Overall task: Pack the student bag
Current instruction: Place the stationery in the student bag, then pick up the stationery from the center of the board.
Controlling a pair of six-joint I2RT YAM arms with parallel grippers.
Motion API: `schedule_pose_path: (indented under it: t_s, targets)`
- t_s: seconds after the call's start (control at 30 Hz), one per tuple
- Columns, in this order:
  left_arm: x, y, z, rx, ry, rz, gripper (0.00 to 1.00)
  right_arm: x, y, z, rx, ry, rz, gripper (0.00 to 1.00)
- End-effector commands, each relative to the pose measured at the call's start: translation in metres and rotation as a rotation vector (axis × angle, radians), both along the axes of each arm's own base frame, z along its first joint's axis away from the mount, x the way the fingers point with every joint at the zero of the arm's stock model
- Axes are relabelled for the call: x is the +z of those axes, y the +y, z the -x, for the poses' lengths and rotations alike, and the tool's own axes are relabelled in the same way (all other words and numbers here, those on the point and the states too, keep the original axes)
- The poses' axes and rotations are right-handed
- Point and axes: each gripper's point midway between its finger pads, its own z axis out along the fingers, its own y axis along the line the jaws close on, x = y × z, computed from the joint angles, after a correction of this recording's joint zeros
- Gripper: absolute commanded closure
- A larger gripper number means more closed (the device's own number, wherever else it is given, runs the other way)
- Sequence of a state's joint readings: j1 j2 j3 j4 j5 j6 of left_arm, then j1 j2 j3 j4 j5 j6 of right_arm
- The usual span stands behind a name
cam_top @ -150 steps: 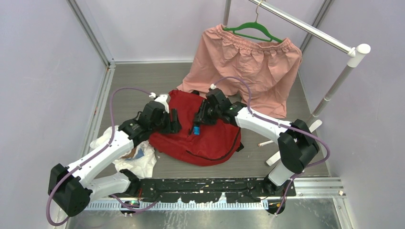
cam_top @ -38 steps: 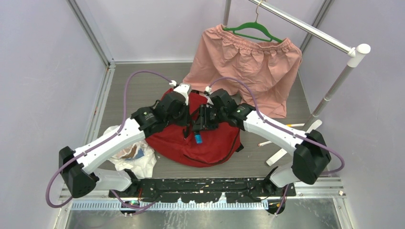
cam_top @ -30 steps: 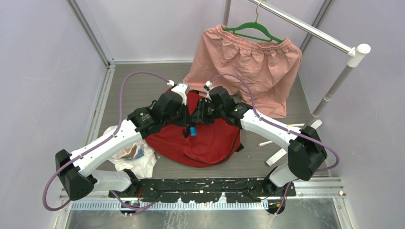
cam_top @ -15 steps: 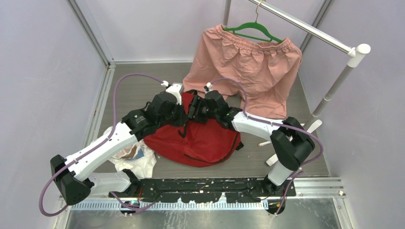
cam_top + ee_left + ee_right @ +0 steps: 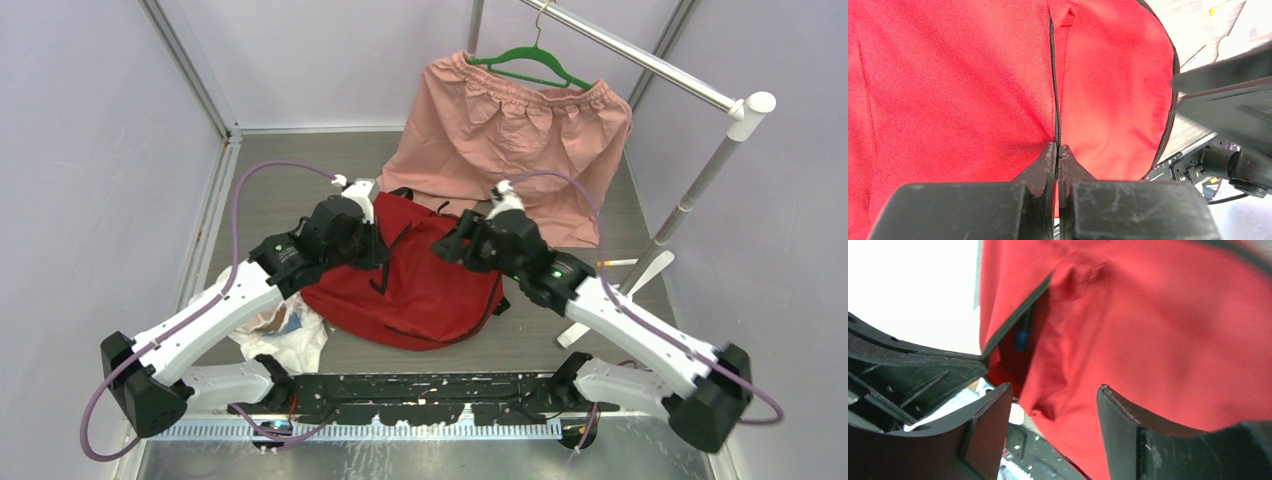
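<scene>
R jaws backed off student bag [image 5: 430, 290], parted; L jaws closed; shorts [image 5: 520, 150] behind

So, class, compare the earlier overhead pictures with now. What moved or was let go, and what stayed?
The right hand let go of the blue-tipped item, now inside the student bag, opened and drew back rightward. The left hand has shut on the bag's opening edge. The pink shorts and white plastic bag did not move.
</scene>
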State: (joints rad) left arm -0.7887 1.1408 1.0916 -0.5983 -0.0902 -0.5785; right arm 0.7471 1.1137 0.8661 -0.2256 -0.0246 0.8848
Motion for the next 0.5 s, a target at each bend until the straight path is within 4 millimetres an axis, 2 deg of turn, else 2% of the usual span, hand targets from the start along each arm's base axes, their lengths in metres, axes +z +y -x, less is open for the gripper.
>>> schedule_pose_path:
  t_s: [0.0,0.1,0.23,0.37,0.47]
  targets:
    - [0.014,0.013,-0.008,0.037,-0.007,0.065,1.00,-0.026,-0.112,0.004,-0.324,-0.022,0.342,0.31]
    - [0.018,0.023,-0.016,0.054,0.001,0.086,1.00,-0.054,-0.176,0.015,-0.498,0.113,0.493,0.31]
    - [0.023,0.018,-0.014,0.011,0.003,0.106,1.00,-0.093,-0.229,0.035,-0.688,0.315,0.613,0.31]
    - [0.023,0.008,-0.007,-0.037,0.020,0.159,1.00,-0.120,-0.258,0.043,-0.842,0.388,0.648,0.32]
    - [0.021,0.007,-0.001,-0.052,0.024,0.185,1.00,-0.136,-0.271,0.037,-0.936,0.426,0.615,0.32]
